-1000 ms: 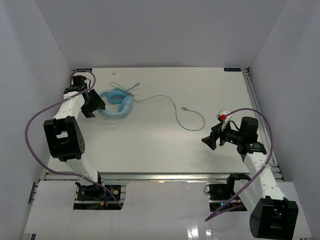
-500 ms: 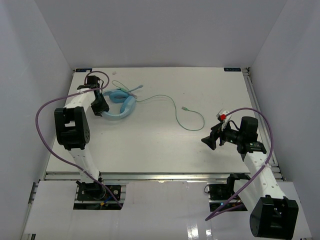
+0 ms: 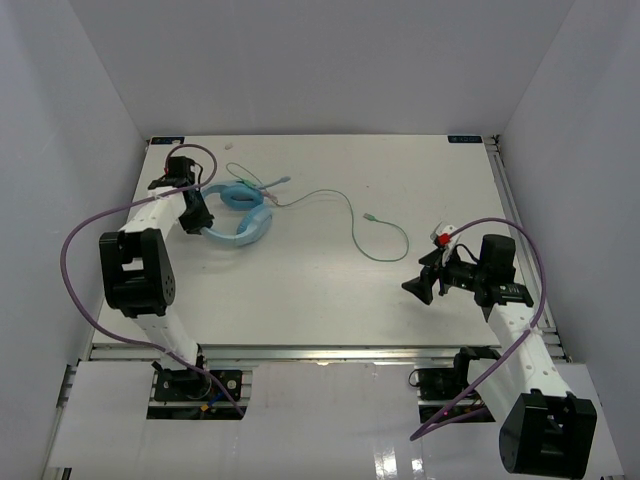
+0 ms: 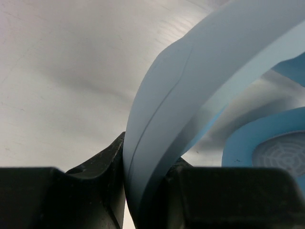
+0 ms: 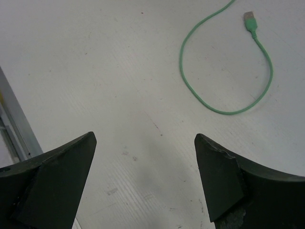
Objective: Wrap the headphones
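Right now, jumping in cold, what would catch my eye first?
The light blue headphones at the far left of the table, headband pinched in the left hand. Then their pale-green cable trailing loose toward the middle, its plug lying free ahead of the open right hand.

no readable text — no labels, no numbers

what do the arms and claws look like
The left arm and right arm are white box-like links with chunky black joints. A thick purple cable loops along each. The left claw and right claw have matte black wedge fingers. A small red tag sits by the right wrist.
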You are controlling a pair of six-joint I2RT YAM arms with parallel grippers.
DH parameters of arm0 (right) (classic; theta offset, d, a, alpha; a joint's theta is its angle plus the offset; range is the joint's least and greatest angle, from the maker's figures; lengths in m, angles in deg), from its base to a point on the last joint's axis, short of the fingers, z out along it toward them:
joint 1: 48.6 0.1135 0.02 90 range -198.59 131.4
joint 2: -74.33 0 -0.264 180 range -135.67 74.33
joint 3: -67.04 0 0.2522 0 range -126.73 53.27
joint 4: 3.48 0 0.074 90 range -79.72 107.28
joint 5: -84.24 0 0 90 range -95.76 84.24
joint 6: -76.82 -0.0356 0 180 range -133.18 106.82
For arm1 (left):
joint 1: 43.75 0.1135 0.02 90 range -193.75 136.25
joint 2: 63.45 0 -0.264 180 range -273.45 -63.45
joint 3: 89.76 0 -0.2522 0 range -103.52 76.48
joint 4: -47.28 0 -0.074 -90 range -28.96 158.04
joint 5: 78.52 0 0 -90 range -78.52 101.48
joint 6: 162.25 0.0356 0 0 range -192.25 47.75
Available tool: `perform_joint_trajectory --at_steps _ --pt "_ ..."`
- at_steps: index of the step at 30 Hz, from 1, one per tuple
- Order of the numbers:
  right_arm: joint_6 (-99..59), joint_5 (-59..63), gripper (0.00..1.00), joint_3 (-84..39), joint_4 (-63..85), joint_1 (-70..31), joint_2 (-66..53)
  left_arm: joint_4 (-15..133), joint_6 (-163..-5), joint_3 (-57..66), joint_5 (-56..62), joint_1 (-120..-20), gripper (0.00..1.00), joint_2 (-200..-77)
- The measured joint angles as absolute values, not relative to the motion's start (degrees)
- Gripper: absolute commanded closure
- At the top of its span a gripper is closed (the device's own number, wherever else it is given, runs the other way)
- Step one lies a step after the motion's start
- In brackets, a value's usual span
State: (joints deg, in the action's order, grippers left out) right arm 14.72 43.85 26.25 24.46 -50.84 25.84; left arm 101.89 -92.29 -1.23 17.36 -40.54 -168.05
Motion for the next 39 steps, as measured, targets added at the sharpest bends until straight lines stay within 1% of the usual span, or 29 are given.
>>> perform_joint_trajectory --at_steps 6,9,12,15,19,23,30,34,39 --pt "27.5 52.5 0.08 25.5 32.7 -49.5 26.3 98.1 -91.2 9.3 7.0 -42.5 1.0 -152.5" --pt "33.5 54.7 0.09 25.1 36.4 -45.9 27.4 96.3 -91.3 13.6 0.8 -44.8 1.0 -144.2" --pt "34.3 54.3 0.1 23.3 37.0 -41.8 28.1 95.1 -91.9 16.8 -5.1 -46.7 1.0 -137.8" --pt "32.0 52.2 0.1 17.9 35.9 -38.7 26.4 94.8 -93.0 18.5 -9.8 -47.6 1.0 -133.9" --pt "28.6 49.3 0.1 7.2 33.2 -34.8 20.2 94.4 -94.9 18.9 -14.3 -48.6 1.0 -132.2" --pt "28.2 49.0 0.1 -1.5 31.9 -31.8 13.7 95.0 -96.9 18.1 -17.8 -49.4 1.0 -132.0" --pt "31.5 48.8 0.1 -3.7 28.3 -27.6 5.5 99.3 -98.1 10.8 -20.0 -52.1 1.0 -131.2" --pt "35.7 48.7 0.1 -3.8 25.9 -25.2 -0.2 101.2 -98.3 10.2 -20.5 -53.8 1.0 -129.7" --pt "41.6 48.0 0.1 -4.4 19.3 -23.8 -4.9 104.5 -99.4 10.1 -20.3 -55.0 1.0 -129.4"
